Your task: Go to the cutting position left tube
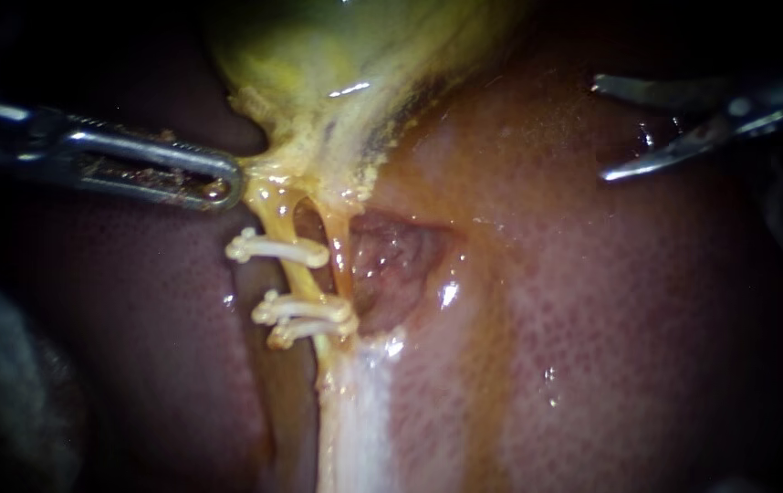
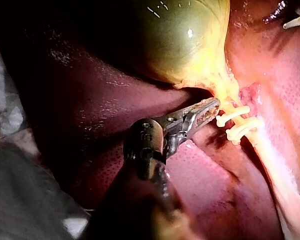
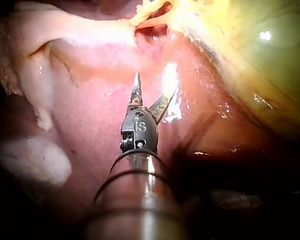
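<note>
The gallbladder (image 1: pixel 318 55) is green-yellow, with a crumbly bright-yellow fringe and a dark streak. The liver (image 1: pixel 592 347) is red-brown and finely dotted, crossed by a pale whitish band. The left tube (image 1: pixel 275 205) is amber-yellow and its clips (image 1: pixel 284 249) cream-white. The left instrument (image 1: pixel 227 183) is silver-grey flecked brown, the right instrument (image 1: pixel 601 128) plain silver-grey.

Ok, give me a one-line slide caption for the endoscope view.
Left instrument holds the gallbladder near the left tube with three clips; right instrument, jaws open, hovers apart over the liver.
</note>
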`<state>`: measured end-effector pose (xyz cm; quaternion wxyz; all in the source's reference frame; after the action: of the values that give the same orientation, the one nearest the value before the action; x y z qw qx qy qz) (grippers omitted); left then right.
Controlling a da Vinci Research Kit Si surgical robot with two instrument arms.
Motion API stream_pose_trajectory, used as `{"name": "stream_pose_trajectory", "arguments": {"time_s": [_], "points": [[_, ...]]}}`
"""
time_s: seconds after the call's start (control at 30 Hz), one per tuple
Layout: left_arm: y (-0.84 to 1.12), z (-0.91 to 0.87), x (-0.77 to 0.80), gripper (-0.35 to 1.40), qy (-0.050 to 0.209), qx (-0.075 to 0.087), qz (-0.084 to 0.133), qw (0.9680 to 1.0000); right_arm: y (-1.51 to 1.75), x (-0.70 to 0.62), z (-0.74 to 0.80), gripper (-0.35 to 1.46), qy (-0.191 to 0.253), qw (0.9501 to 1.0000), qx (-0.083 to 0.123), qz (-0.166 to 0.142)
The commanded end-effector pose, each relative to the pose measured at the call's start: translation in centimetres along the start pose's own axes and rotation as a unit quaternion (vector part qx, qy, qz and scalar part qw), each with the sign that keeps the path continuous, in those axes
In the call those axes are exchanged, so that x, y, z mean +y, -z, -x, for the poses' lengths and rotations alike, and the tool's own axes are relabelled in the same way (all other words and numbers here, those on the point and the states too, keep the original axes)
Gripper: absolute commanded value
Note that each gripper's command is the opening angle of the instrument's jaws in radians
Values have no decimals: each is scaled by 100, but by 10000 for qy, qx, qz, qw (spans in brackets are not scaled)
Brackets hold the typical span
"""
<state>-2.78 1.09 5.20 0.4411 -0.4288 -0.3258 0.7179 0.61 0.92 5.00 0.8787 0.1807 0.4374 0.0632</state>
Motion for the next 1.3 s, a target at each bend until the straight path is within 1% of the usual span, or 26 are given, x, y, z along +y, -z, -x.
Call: {"name": "stream_pose_trajectory", "arguments": {"time_s": [0.03,0.17,0.27,0.37,0.43,0.53,0.6,0.77,1.07,1.3], "points": [[0,0,0,-35,-1,-1,-1,10000,-8,-5,-2,143,-57,10000,4,-62],[0,0,0,-35,-1,-1,-1,10000,-47,-30,-13,143,-360,9988,48,-319],[-1,0,0,-35,-1,0,-2,10000,-76,-45,-17,143,-555,9971,56,-509],[-1,0,0,-35,-1,0,-3,10000,-102,-57,-21,143,-682,9951,147,-701],[-1,0,1,-35,0,1,-4,10000,-113,-62,-24,143,-760,9934,215,-835],[0,0,1,-35,0,1,-5,10000,-126,-65,-31,143,-894,9911,283,-944],[0,1,1,-35,1,2,-5,10000,-134,-66,-35,143,-942,9901,281,-999],[0,1,2,-35,1,2,-6,10000,-150,-67,-36,143,-1053,9880,289,-1092],[0,1,2,-35,2,3,-7,10000,-170,-67,-26,142,-1134,9872,257,-1088],[0,1,3,-35,2,4,-9,10000,-182,-63,-21,142,-1177,9869,259,-1070]]}}
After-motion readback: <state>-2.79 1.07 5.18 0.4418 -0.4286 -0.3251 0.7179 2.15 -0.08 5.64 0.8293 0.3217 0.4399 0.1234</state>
